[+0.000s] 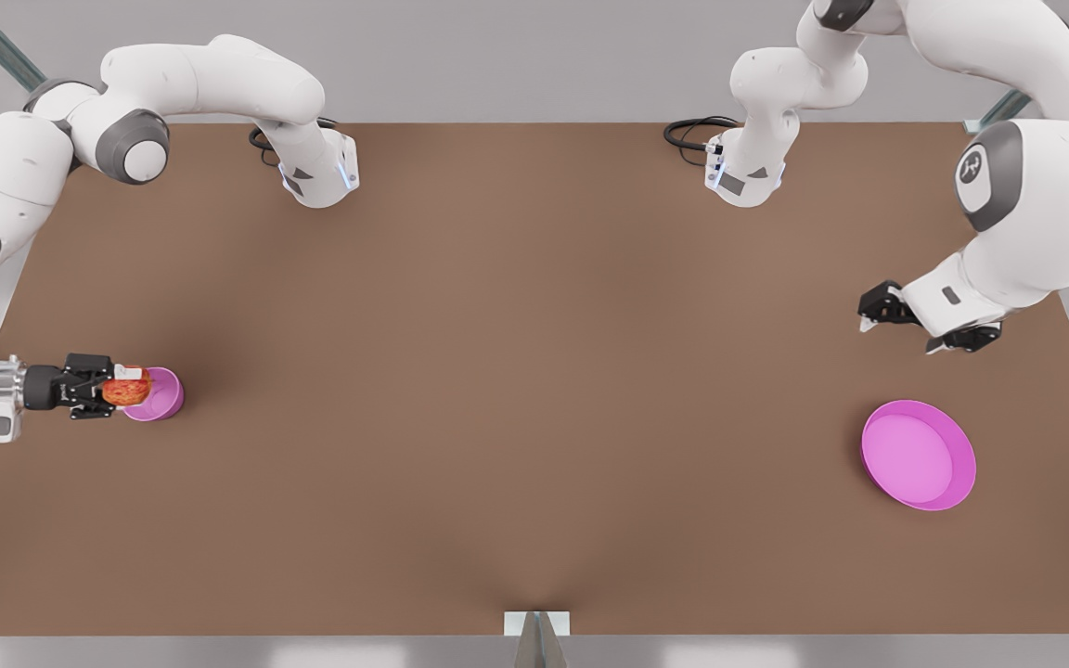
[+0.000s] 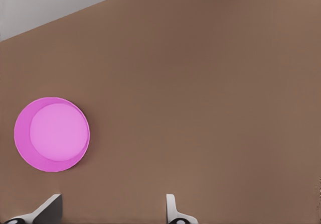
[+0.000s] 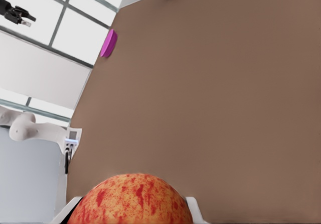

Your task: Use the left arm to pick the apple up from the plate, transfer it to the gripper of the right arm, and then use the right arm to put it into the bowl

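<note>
The red and yellow apple (image 1: pixel 126 389) sits between the fingers of my right gripper (image 1: pixel 129 382), at the front view's left. The gripper lies level and is shut on the apple (image 3: pixel 130 200). The apple overlaps the rim of the small pink bowl (image 1: pixel 161 395); I cannot tell whether they touch. My left gripper (image 1: pixel 917 325) hangs open at the front view's right, a little behind the empty pink plate (image 1: pixel 918 455). In the left wrist view the plate (image 2: pixel 51 134) lies off to one side of the open fingertips (image 2: pixel 173 210).
The brown table (image 1: pixel 516 371) stretches wide between the bowl and the plate. Both arm bases and black cables (image 1: pixel 692 130) stand along its far edge. A small metal bracket (image 1: pixel 536 626) sits at the middle of the near edge.
</note>
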